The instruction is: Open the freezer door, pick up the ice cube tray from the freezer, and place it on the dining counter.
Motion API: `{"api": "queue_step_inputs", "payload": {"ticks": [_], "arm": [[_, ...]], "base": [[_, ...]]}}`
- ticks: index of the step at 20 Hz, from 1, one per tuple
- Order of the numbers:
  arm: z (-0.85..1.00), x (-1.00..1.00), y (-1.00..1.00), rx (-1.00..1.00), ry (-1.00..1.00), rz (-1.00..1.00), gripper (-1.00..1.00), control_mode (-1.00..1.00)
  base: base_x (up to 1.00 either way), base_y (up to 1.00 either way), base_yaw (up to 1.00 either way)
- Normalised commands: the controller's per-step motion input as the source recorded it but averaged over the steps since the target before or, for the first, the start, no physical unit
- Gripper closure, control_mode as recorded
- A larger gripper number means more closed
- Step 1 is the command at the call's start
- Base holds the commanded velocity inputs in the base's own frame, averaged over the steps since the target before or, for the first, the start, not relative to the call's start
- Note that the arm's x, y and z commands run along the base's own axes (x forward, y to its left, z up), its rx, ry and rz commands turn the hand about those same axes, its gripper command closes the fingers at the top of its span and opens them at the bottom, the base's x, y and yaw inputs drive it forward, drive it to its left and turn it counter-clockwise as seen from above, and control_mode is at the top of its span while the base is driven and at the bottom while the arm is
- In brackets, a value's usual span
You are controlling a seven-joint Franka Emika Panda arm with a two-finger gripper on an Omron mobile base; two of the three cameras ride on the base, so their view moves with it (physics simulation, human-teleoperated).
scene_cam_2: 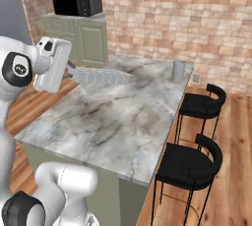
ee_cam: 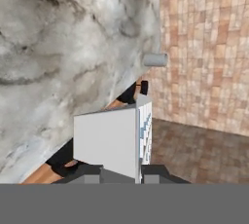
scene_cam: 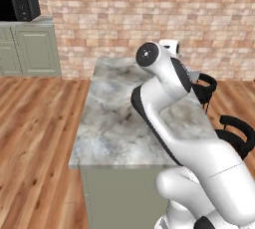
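My gripper [scene_cam_2: 70, 74] is shut on the ice cube tray [scene_cam_2: 101, 77], a pale flat tray held level, sticking out from the hand over the left part of the dining counter [scene_cam_2: 123, 122]. The tray hangs high above the marble top, not touching it. In the hand view the tray [ee_cam: 113, 140] stands edge-on between the fingertips of the gripper [ee_cam: 121, 175], its grid of cells facing right. The marble island [scene_cam: 112, 118] lies under the bent arm in the left base view. The freezer and its door are out of view.
A grey cup [scene_cam_2: 178, 70] stands near the counter's far right corner, also the grey cup [ee_cam: 154, 60] beyond the tray. Two black stools [scene_cam_2: 199, 106] [scene_cam_2: 189, 163] line the right side. A microwave [scene_cam_2: 76, 1] sits on green cabinets by the brick wall.
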Motion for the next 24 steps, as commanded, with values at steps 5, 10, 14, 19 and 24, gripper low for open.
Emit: {"api": "queue_step_inputs", "payload": {"ticks": [5,10,14,19,24], "arm": [[-0.63,0.20,-0.08,0.08,-0.10,0.01,1.00,-1.00],[-0.68,0.02,-0.06,0.08,-0.18,0.09,1.00,-1.00],[-0.66,0.04,-0.03,0.06,-0.19,0.15,1.00,-1.00],[-0.38,0.06,-0.06,0.08,-0.06,0.13,1.00,-1.00],[-0.04,0.18,0.00,0.01,0.07,0.00,1.00,-1.00]], "base": [[0.00,0.00,0.00],[0.00,0.00,0.00],[0.00,0.00,0.00],[0.00,0.00,0.00],[0.00,0.00,0.00]]}}
